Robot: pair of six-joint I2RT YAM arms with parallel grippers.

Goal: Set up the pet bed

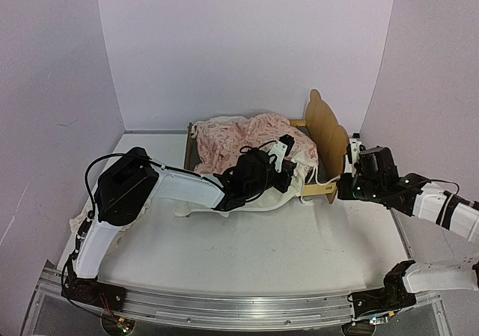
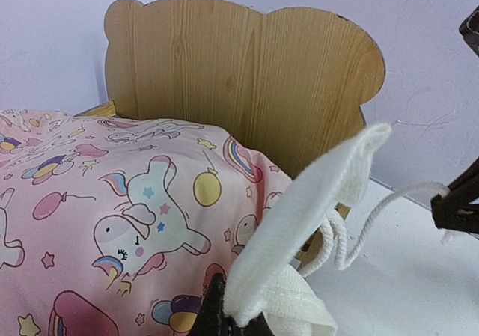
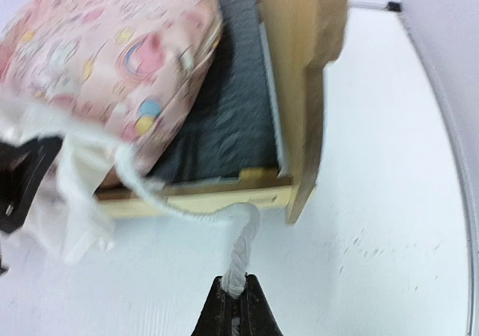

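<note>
Right gripper (image 3: 234,287) pinches white cord (image 3: 243,239), left gripper (image 2: 232,315) clamps white fabric (image 2: 307,209); opposed pulls may drag blanket (image 2: 150,201) off pet bed (image 2: 247,74).

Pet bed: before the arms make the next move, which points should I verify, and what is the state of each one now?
1. Left gripper shut on the white edge of the blanket: ok.
2. Right gripper shut on the white cord: ok.
3. Pet bed upright on the table: ok.
4. Blanket spread flat: not ok. It is bunched, and the mattress pad shows near the headboard.
5. White cord free of the side rail: cannot tell.
</note>
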